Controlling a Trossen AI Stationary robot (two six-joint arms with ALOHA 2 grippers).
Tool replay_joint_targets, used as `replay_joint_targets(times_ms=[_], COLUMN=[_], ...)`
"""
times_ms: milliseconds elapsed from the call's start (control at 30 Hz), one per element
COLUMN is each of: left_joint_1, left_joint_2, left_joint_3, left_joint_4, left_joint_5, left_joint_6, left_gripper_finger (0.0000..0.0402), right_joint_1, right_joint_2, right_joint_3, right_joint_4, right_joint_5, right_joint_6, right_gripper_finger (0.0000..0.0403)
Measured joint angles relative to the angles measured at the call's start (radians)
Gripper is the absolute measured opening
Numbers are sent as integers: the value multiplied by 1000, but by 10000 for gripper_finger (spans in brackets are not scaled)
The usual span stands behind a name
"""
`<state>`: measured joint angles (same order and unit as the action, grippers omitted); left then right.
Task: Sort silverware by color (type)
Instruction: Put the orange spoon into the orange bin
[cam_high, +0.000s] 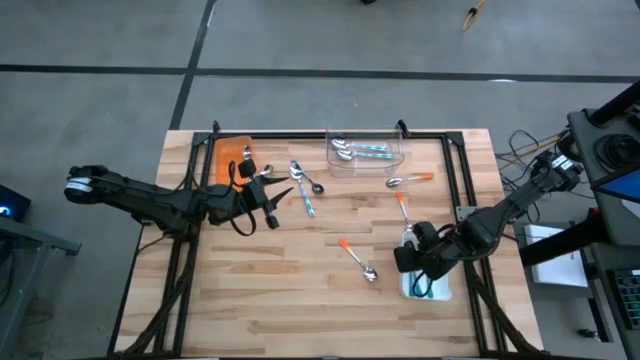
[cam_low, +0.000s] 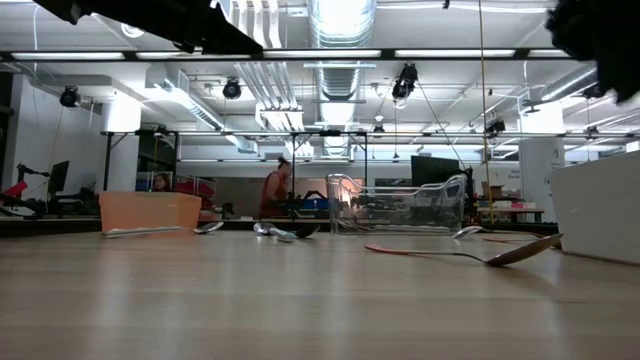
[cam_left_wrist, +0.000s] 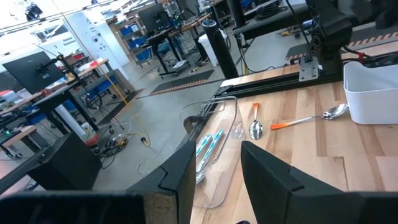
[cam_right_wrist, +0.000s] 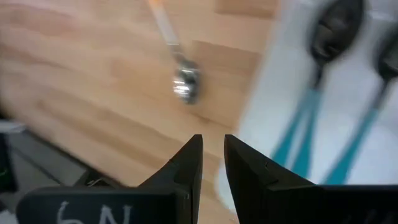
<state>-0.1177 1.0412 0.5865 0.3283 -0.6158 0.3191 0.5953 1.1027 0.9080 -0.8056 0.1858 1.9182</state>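
Observation:
Spoons lie scattered on the wooden table. An orange-handled spoon (cam_high: 357, 259) lies near the middle, and two more orange ones (cam_high: 410, 181) (cam_high: 401, 205) lie farther back. A teal spoon (cam_high: 303, 192) and a silver one (cam_high: 311, 183) lie left of centre. The clear tray (cam_high: 366, 153) holds teal spoons (cam_left_wrist: 208, 146). The white tray (cam_high: 441, 293) holds two teal spoons (cam_right_wrist: 311, 106). My right gripper (cam_right_wrist: 213, 152) hangs above that tray's edge, its fingers a narrow gap apart and empty. My left gripper (cam_left_wrist: 217, 180) hovers open near the orange tray (cam_high: 230, 158), holding nothing.
A black frame runs along the table's far edge and both sides. Bare wood lies at the near left and the near middle. Beyond the far edge is a workshop with desks, where a person (cam_low: 275, 190) stands.

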Motion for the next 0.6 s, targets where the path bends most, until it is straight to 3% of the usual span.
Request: replay_joint_targets(times_ms=[267, 600], left_joint_1=[-2, -8], left_joint_2=[1, 9], left_joint_3=[6, 11], left_joint_4=[0, 2], left_joint_5=[119, 323], left_joint_6=[-26, -178], left_gripper_finger=[109, 109], right_joint_1=[-43, -179], right_joint_2=[0, 0], right_joint_3=[155, 248], right_joint_4=[-5, -20], right_joint_5=[154, 126], right_joint_6=[-290, -767], right_gripper_finger=[59, 58])
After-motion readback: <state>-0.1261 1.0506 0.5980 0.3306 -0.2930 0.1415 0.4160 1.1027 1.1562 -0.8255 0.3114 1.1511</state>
